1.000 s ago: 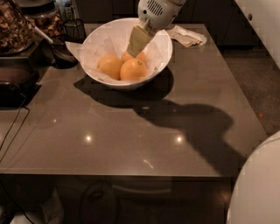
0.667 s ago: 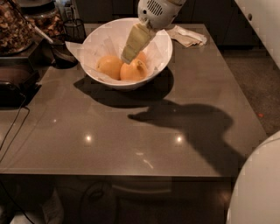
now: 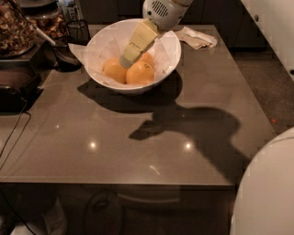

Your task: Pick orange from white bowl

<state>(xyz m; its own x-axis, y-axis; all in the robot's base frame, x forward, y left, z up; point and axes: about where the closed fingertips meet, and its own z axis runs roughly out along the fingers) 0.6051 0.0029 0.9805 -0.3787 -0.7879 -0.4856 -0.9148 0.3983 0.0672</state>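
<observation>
The white bowl (image 3: 167,62) stands at the back middle of the brown table, lined with crinkled white paper. Three oranges lie in it: one at the left (image 3: 113,70), one at the front (image 3: 140,74), and one partly hidden behind (image 3: 148,58). My gripper (image 3: 125,61) reaches down into the bowl from the upper right. Its cream tip sits between the left and front oranges, at or just above them. Its white wrist (image 3: 161,11) hangs over the bowl's far rim.
A crumpled napkin (image 3: 198,37) lies right of the bowl. A dark glass cup (image 3: 78,30), a dark scoop (image 3: 64,57) and food jars (image 3: 16,27) crowd the back left. A black appliance (image 3: 14,89) and a cable (image 3: 11,137) sit at the left edge. My white body (image 3: 271,193) fills the lower right.
My gripper has moved slightly to the left, from above the front orange to between the two front oranges. Its shadow on the table shifted left.
</observation>
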